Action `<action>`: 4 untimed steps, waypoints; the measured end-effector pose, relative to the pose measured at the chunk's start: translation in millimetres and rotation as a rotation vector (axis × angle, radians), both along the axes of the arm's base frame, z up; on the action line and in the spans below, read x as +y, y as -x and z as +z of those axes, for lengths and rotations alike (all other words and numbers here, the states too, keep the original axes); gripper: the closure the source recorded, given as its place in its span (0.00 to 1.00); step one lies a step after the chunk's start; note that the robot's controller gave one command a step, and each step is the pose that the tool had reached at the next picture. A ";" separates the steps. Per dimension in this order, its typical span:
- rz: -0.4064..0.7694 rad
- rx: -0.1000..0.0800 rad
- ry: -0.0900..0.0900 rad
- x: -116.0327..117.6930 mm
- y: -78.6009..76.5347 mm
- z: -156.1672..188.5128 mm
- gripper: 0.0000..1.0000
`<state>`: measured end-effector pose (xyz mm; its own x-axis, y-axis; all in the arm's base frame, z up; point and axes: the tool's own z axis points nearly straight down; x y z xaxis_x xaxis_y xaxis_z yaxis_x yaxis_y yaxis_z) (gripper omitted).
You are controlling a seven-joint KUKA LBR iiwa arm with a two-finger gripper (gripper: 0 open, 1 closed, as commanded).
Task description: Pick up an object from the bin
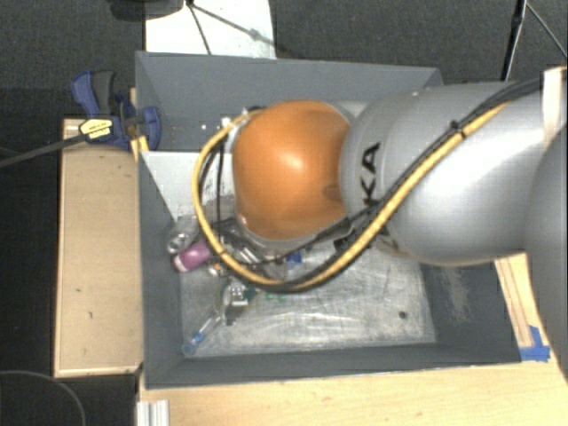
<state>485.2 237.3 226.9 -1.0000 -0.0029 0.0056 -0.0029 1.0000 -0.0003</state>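
- camera view looks down into the grey bin (293,74). the arm's orange cover (288,167) hangs over the middle of it, so the gripper (236,289) is seen just as a small metal end under the cover's 7 o'clock edge, low above the floor.
- whether the jaws are open or closed cannot be told, because the cover and the yellow cable (206,229) hide them. nothing is seen held between them.
- the things to pick lie on the left half of the floor. a purple rounded thing (191,256) is at 10 o'clock of the gripper, near it, with a silvery piece (181,238) close at its 11 o'clock side.
- a thin pale stick with a blue end (202,328) runs from beside the gripper toward the bin's 7 o'clock corner. some green scraps (277,296) lie at 3 o'clock of the gripper.
- which of these the gripper is meant for is not clear. the upper end of the stick seems the nearest one, perhaps touching.
- to do this step well, the robot should probably centre on one thing alone before closing, so that no neighbour is pinched together with it.
- the purple thing looks round and may roll toward the wall at 9 o'clock. the jaws should come down low on both of its sides.
- the stick lies flat and is thin, so it likely needs a grasp across its length, going fully down to the floor. otherwise it may slip out.
- the lift is best made straight up, because the left wall is near and the cable hangs close to the things.
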 end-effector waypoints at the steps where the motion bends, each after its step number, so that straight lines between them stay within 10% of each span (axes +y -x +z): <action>1: -0.093 -0.002 0.002 -44.1 -9.8 -134.3 0.00; 2: -0.232 -0.004 0.002 -72.0 -19.7 -149.4 0.00; 3: -0.237 -0.006 -0.002 -70.0 -20.3 -147.4 1.00; 4: -0.231 -0.010 -0.001 -81.4 -21.5 -114.9 1.00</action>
<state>506.7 156.0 112.1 -0.9740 0.2264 -0.0038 0.2264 0.9740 0.0020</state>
